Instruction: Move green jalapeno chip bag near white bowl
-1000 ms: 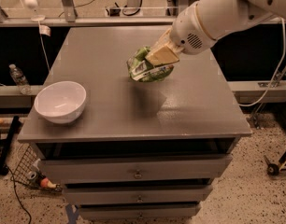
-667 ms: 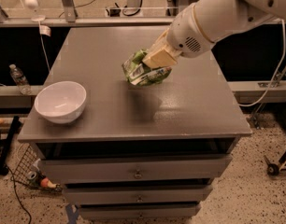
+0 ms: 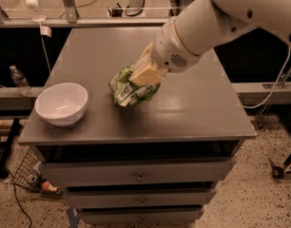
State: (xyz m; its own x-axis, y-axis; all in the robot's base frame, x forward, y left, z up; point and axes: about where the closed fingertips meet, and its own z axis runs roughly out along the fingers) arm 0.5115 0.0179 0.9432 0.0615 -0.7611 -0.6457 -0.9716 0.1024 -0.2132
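Nearest the camera, below and forward of the jaws, a stack of drawers (image 3: 140, 176) carries the grey table (image 3: 193, 113). On the near corner of that top, off to one side of the jaws and somewhat nearer the camera than they are, sits the white bowl (image 3: 61, 103), upright and apparently empty. A stretch of bare table separates it from the load. The gripper (image 3: 138, 81) stands over the middle of the table, jaws clamped on the upper part of the green chip bag (image 3: 125, 90), which hangs crumpled directly beneath them. Whether the bag's lower edge touches the surface or rides just clear of it cannot be told. The white arm (image 3: 207, 27) rises from behind the jaws towards the far corner. Beyond and to the bowl's side of the jaws, off the table, a water bottle (image 3: 19, 80) stands on a low ledge. Assessment: the carry is under way and not complete; the bag is not yet beside the bowl. Recommended: keep the grip firm, travel level across the bare stretch, stop short of the rim so the bag does not knock the bowl, lower to the surface, then release.
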